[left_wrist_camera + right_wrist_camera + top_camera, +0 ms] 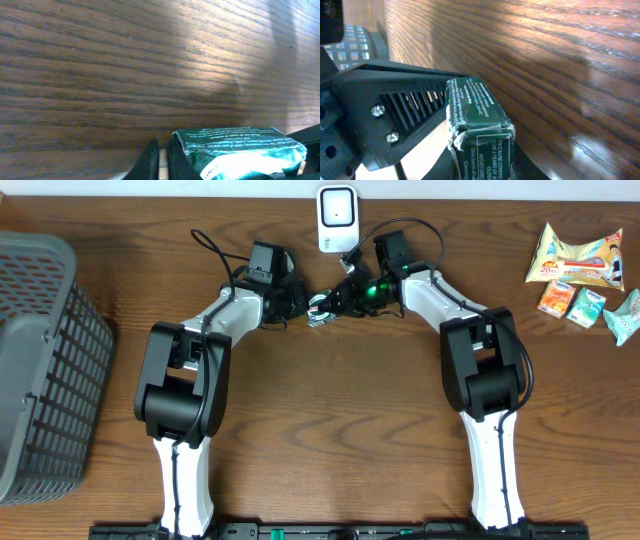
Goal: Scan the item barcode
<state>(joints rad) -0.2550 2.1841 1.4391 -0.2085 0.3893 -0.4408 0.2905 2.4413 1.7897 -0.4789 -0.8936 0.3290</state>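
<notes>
The item is a small dark green packet (322, 311) with white print, held just above the table in front of the white barcode scanner (337, 218). My right gripper (341, 300) comes in from the right. In the right wrist view the packet (477, 125) sits between that gripper's (485, 171) fingers, which press on its sides. My left gripper (303, 305) is close on the packet's left. In the left wrist view its fingers (161, 152) are shut with only a thin slit, and the packet (240, 150) lies beside them, not between them.
A grey mesh basket (40, 360) stands at the left edge of the wooden table. A snack bag (580, 258) and small cartons (572, 302) lie at the far right. The left gripper's black body (385, 115) fills the left of the right wrist view.
</notes>
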